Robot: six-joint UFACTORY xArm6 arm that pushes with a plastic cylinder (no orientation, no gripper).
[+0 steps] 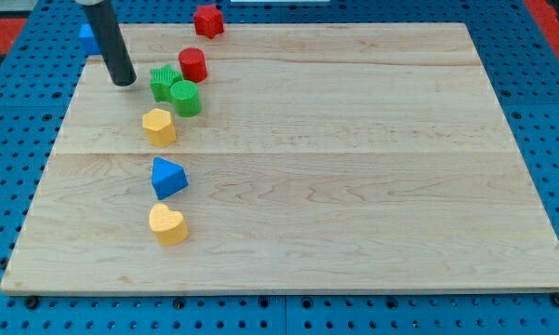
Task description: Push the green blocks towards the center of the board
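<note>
1. Step in hand: the approach. My tip (125, 83) stands on the board (353, 186) just to the view's left of the green star (164, 82), apart from it by a narrow gap; no push appears begun.
2. The arm ends in a plain rod; it has no jaws to open or close and holds nothing.
3. Task blocks: the green cylinder (186, 97) touches the green star on its lower right; both lie near the board's upper-left corner, well apart from its centre.
4. Neighbours of the green star: red cylinder (193, 63) just to its upper right, yellow hexagon (158, 126) just below.
5. Next move, as judged: drive rightward and downward through the star, steering clear of the red cylinder.
</note>
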